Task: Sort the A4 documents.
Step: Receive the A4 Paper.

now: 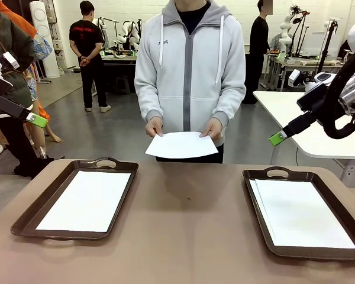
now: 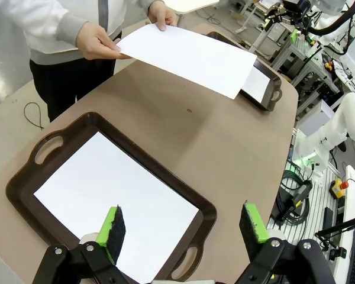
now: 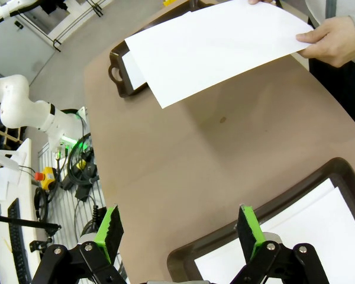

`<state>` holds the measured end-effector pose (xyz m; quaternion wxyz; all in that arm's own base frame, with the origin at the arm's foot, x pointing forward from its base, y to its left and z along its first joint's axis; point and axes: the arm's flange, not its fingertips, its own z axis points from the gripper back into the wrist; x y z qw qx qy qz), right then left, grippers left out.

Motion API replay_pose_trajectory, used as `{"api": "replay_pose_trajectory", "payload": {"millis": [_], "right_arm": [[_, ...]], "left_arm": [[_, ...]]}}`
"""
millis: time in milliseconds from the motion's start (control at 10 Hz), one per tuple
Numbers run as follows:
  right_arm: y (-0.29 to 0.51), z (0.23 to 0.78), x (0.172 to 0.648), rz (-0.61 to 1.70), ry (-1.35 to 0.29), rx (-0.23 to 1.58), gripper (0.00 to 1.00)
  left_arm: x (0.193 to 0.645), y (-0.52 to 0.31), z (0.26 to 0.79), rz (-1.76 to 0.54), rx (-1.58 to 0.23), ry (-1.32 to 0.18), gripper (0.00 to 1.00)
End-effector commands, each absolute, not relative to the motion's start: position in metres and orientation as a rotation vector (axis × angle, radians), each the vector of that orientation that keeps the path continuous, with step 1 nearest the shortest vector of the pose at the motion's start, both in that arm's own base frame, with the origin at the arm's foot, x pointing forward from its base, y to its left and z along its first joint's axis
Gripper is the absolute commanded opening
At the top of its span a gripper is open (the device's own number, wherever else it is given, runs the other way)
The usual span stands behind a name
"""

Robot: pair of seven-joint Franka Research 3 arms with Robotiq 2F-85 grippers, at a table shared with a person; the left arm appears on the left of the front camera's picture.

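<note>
Resting in trays, A4 documents (image 2: 115,198) lie beneath wide, empty fingers (image 2: 114,225).

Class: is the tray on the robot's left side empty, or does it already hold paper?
It holds paper. A white sheet lies flat on the floor of the left tray, covering most of it, with the dark rim showing around it.

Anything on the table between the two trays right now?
Nothing on it: in the front view the tabletop between the left tray and right tray is bare. The person holds a sheet above its far edge.
</note>
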<state>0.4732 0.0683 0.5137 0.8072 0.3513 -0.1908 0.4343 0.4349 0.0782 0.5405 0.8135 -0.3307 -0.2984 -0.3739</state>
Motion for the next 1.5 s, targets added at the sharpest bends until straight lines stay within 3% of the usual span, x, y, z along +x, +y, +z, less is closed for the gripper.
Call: {"api": "replay_pose_trajectory", "payload": {"millis": [0, 1400], "right_arm": [[0.0683, 0.5133, 0.4735, 0.929, -0.410, 0.753, 1.00], [0.0683, 0.5133, 0.4735, 0.929, -0.410, 0.753, 1.00]], "left_arm": [[0.4348, 0.0779, 0.5408, -0.800, -0.706, -0.637, 1.00], [0.4348, 0.0779, 0.5408, -0.800, -0.706, -0.637, 1.00]]}}
